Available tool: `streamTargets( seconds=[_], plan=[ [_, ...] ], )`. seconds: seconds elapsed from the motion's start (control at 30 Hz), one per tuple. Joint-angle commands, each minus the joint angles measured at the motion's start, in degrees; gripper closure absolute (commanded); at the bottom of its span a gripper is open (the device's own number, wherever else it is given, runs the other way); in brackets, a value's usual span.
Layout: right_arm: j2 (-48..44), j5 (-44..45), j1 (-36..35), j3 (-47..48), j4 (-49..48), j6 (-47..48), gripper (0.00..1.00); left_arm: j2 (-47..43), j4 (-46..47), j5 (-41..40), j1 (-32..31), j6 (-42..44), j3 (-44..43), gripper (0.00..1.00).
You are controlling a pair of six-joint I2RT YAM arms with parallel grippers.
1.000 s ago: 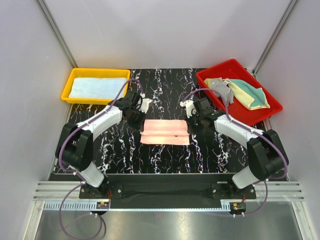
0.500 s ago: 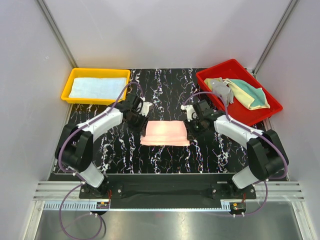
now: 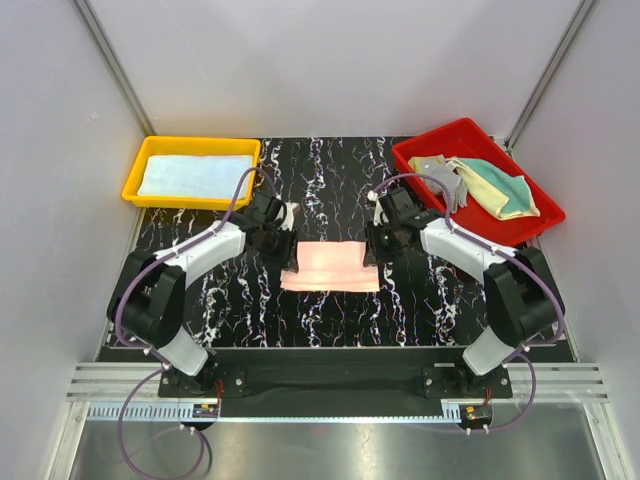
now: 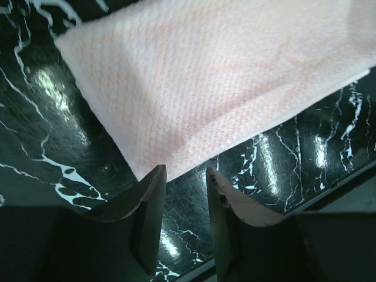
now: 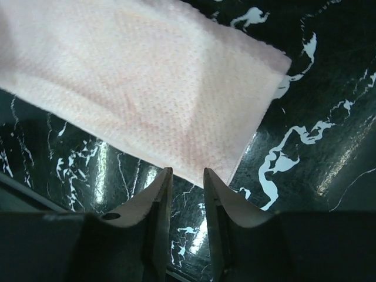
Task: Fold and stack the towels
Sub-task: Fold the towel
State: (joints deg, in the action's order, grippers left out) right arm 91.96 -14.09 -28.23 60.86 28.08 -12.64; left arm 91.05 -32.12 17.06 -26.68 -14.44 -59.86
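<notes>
Black marbled table [image 3: 330, 180] in a white-walled booth, pink towel [image 3: 330, 266] lying flat mid-table as a doubled rectangle, looks like one fold is done. Left gripper [image 4: 187, 173] has its jaws parted with nothing between them; one towel corner sits just ahead of the tips, and I can't tell if cloth touches the finger. Right gripper [image 5: 188, 173] is the same: jaws apart and empty, the opposite corner just ahead of the tips and slightly to one side. Both sit at the near corners of the towel, mirrored, which suits a two-arm fold where each arm takes a corner so the edge stays straight. My guess is that the next move is a re-grip for a second fold, or a carry to the stack. Well off to the outer side of the left jaws is a yellow tray [image 3: 133, 185] holding a flat light blue towel [image 3: 195, 175], probably the stack spot. Behind the right jaws is a red tray [image 3: 470, 128] with grey towel [image 3: 445, 178], yellow towel [image 3: 480, 185] and teal-green towel [image 3: 515, 195] crumpled together, likely the unfolded supply
</notes>
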Motion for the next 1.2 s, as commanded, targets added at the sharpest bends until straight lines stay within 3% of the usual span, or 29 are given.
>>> streamTargets(
  seconds=[0.0, 0.13, 0.23, 0.3, 0.43, 0.7, 1.17],
  plan=[
    [1.4, 4.7, -0.5, 0.8, 0.8, -7.2, 0.65, -1.0, 4.2, -1.7, -0.1, -5.9, 2.8, 0.60],
    [0.7, 6.4, -0.5, -0.4, 2.2, -10.4, 0.65, -2.5, 3.7, -0.2, -0.2, -10.2, 3.2, 0.57],
    [-0.4, 8.5, -0.4, -1.4, 3.3, -11.3, 0.65, -3.3, 0.7, -4.2, -0.2, -12.1, 3.3, 0.57],
    [-0.9, 9.0, -0.5, -1.7, 4.0, -12.1, 0.64, -4.6, -0.7, -8.9, 0.2, -13.2, 3.5, 0.52],
    [-1.2, 9.3, -0.4, -2.1, 4.6, -12.9, 0.63, -7.6, 1.3, -10.0, 1.6, -15.5, 5.7, 0.47],
    [0.8, 6.4, -0.5, -3.8, 0.4, -13.3, 0.62, -4.7, 6.6, -2.5, 3.6, -15.6, 8.6, 0.50],
    [2.2, 1.8, -0.5, -6.5, -3.9, -14.3, 0.65, -3.1, 9.1, 1.2, 3.6, -15.4, 10.1, 0.57]
  ],
)
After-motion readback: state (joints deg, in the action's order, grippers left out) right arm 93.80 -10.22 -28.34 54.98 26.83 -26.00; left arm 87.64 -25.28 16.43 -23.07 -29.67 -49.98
